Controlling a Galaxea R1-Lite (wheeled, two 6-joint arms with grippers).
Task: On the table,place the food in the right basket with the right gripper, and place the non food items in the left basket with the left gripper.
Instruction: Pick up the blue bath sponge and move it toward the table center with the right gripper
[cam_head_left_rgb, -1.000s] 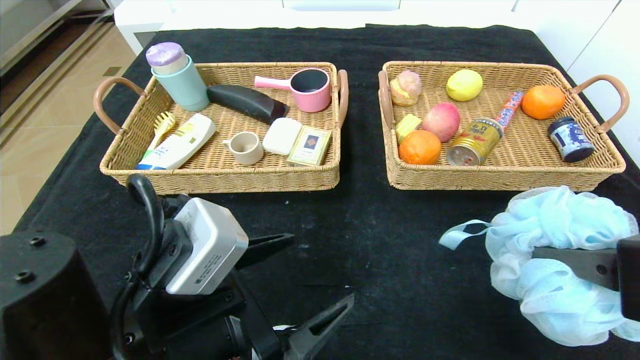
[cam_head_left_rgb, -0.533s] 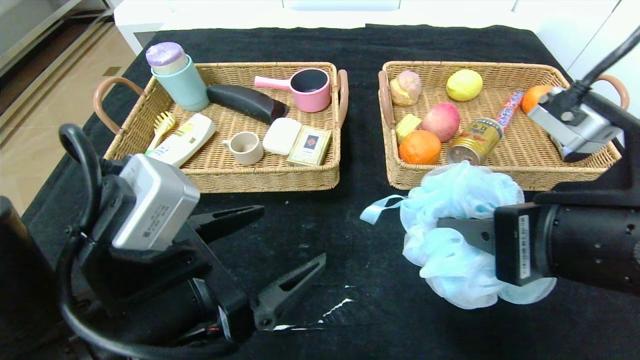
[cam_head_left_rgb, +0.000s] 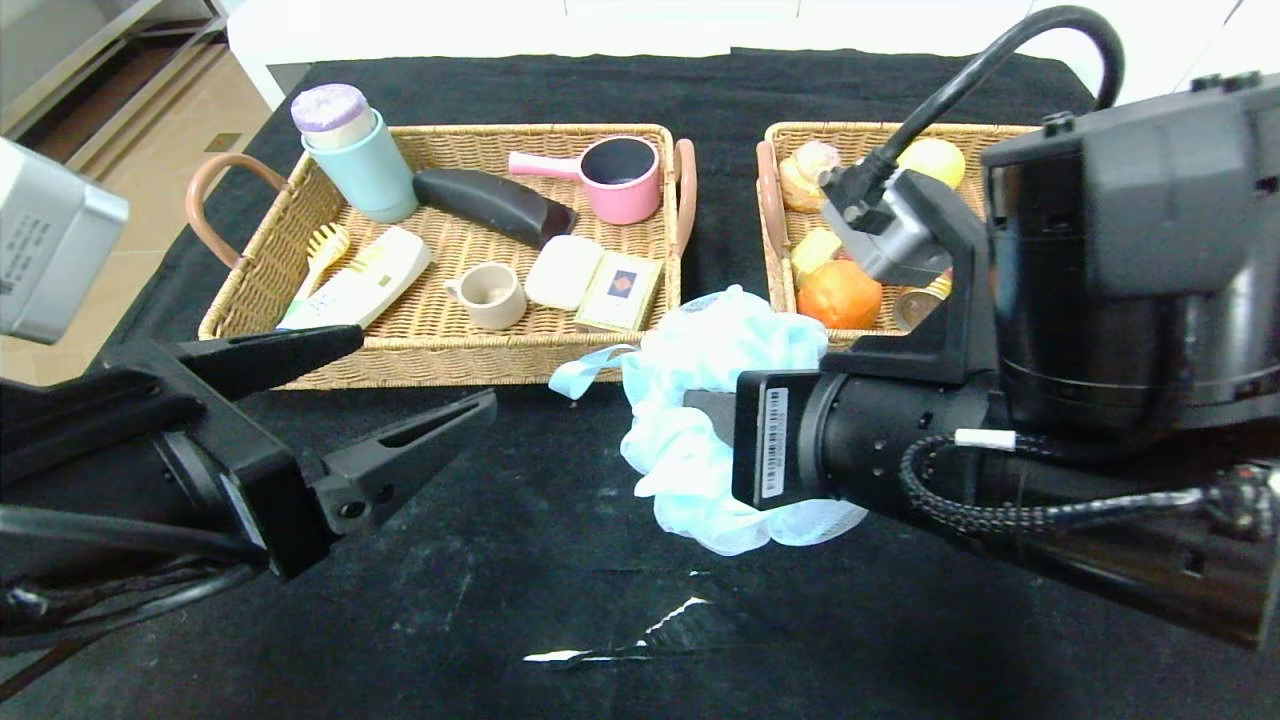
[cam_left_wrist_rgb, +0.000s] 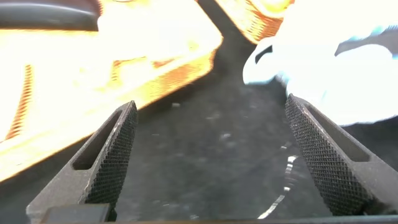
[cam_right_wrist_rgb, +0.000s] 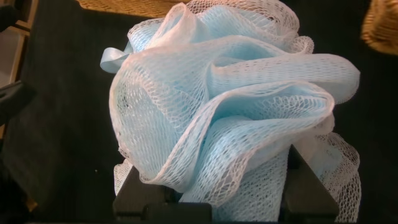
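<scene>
My right hand is clamped on the bath pouf, a frilled ball of pale-blue netting with a flat ribbon loop; in the right wrist view its mesh bulges over both black fingers. The pouf hangs above the counter, between the two baskets' near corners. My left hand faces it from well apart, its two long, tapered black fingers spread wide with nothing between them; the left wrist view shows their cross-hatched pads.

Beyond the left hand lies the left basket, a shallow tan wicker tray with brown loop handles, holding the white shampoo bottle and the flat card box. Beyond the right hand, the right basket holds an orange.

The counter is draped in napped black cloth with a small white tear. Tan floor tiles lie beside it.
</scene>
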